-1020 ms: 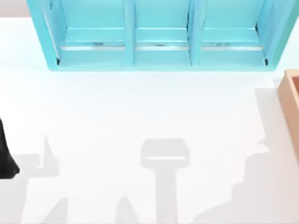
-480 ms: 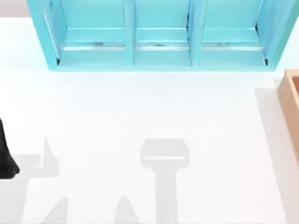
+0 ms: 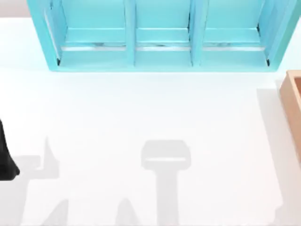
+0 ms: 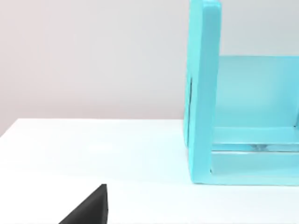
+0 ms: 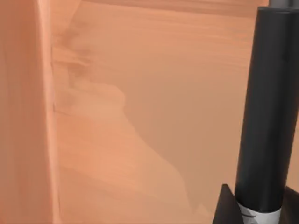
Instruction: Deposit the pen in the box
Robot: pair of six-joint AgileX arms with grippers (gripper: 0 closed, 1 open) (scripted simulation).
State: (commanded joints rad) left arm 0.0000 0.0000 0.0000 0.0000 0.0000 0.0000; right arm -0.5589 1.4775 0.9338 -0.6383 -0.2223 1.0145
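Observation:
The tan wooden box (image 3: 292, 96) pokes in at the table's right edge, partly cut off. In the right wrist view its inner walls and floor (image 5: 131, 102) lie close below. The pen (image 5: 266, 116) hangs over that interior, a black barrel with a white band at its near end. My right gripper is shut on the pen, and a dark fingertip (image 5: 225, 207) shows on each side of the band. My left gripper (image 3: 5, 160) sits parked at the table's left edge, and a dark part of it (image 4: 88, 212) also shows in the left wrist view.
A large cyan three-compartment shelf (image 3: 160, 37) stands along the back of the white table (image 3: 155, 108); its side wall (image 4: 203, 93) rises near the left arm. Grey shadows lie across the table's front.
The broad shadow of my right arm at the table's lower right has slid off to the right and nearly gone. The left arm has not moved.

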